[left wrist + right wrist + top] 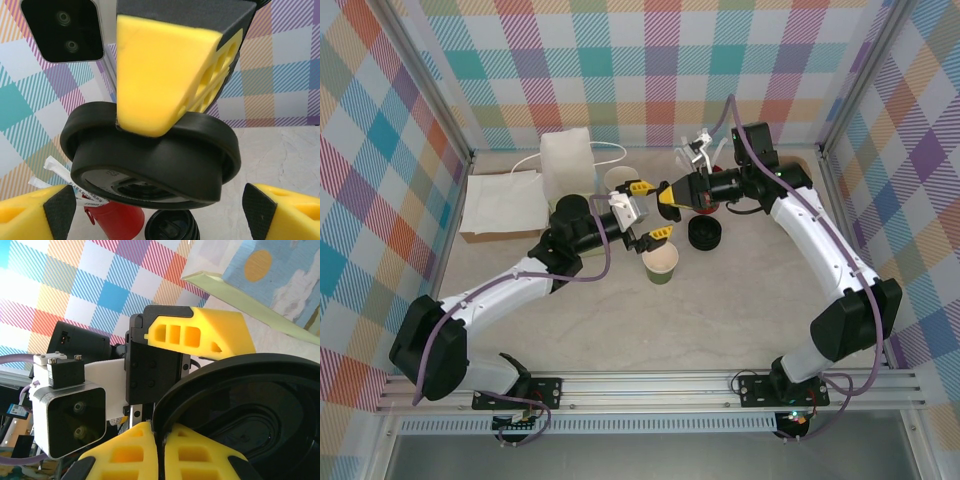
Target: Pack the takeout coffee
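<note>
I note both arms meet over mid-bench. The right hand (667, 196) pinches the black lid (150, 165), which is tilted. The left hand (650, 210) is spread around it. The olive paper cup (661, 264) stands upright, uncovered.

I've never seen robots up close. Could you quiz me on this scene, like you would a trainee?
1. True or false: the small olive-green paper cup on the table already has a lid on.
2. What does the right claw pinch? A) nothing B) a black round plastic lid C) the paper cup
3. Fill in: the left claw is ____ (open or shut).

Key: 1 false; 2 B; 3 open.
</note>
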`<move>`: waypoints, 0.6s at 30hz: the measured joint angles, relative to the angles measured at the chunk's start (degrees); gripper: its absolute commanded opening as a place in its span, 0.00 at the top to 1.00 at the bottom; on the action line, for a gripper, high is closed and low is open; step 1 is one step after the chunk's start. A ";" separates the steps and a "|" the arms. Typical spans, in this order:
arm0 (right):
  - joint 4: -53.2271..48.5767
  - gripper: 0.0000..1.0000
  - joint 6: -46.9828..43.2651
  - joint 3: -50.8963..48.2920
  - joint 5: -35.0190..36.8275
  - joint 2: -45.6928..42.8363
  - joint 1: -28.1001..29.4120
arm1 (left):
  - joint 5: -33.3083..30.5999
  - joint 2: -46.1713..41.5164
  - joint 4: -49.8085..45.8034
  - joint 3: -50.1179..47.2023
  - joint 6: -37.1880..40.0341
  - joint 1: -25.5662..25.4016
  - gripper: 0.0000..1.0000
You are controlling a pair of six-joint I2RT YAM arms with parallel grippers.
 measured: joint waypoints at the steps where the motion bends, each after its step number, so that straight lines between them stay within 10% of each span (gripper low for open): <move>1: -0.02 0.92 0.00 0.02 -0.17 0.00 0.15 | 0.00 0.20 0.00 0.15 0.33 0.00 0.15; 18: -1.38 0.92 -0.07 1.01 -1.11 0.42 0.61 | -0.90 1.03 -0.11 1.31 3.32 -0.02 0.15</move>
